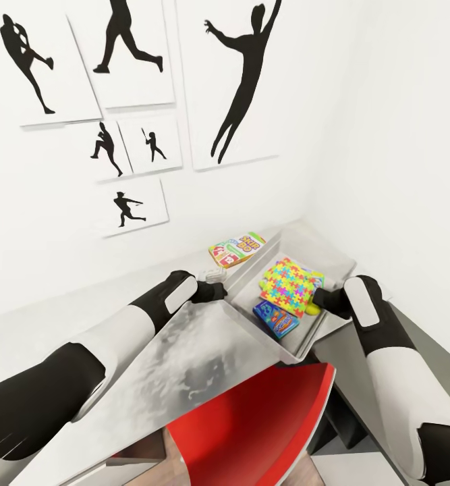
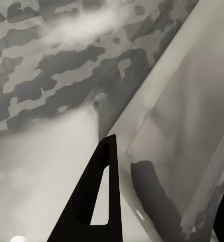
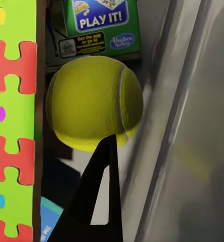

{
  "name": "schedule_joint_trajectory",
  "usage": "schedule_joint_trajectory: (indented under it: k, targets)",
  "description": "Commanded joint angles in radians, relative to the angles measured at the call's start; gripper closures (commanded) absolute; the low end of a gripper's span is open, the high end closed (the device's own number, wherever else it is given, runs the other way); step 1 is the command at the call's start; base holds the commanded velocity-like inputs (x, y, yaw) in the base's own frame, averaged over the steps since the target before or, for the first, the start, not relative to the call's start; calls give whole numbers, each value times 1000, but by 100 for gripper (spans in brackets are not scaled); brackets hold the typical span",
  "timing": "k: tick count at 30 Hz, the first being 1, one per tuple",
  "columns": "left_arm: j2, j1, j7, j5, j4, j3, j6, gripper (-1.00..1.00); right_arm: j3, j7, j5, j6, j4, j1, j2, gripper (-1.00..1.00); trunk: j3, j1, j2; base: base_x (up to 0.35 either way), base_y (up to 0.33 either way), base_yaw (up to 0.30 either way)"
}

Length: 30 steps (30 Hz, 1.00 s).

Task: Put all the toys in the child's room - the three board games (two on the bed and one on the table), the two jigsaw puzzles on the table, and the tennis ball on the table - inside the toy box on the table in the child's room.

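Tennis ball [image 3: 94, 103] inside toy box [image 1: 332, 260], just beyond right pincer [image 3: 99, 201] fingertip, pincer's spread unclear, beside jigsaw puzzle [image 3: 11, 121].

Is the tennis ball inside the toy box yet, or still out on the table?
Inside. The tennis ball lies within the toy box walls, beside the jigsaw puzzle and right gripper, near a board game.

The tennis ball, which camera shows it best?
The right wrist view: the tennis ball sits large and close there, beside a jigsaw puzzle. In the head view just a yellow sliver peeks beside the right arm.
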Motion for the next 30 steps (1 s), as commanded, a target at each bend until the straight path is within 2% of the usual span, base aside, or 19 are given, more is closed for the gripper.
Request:
schedule_joint_trajectory:
  k: [1,15,30]
  targets:
    - [0,-1,7,14,-4,-5,-9,100,0,-8,-25,-4,-2,-1,-1,100,-2,1,-1,0,0,0]
    - [-1,0,10,14,-7,-5,-10,100,-3,-7,-24,29,-42,0,-6,100,-2,1,-1,0,0,0]
    - [3,14,11,13,-53,-5,-10,100,-3,-7,-24,40,-47,-1,-4,100,-2,1,-1,-1,0,0]
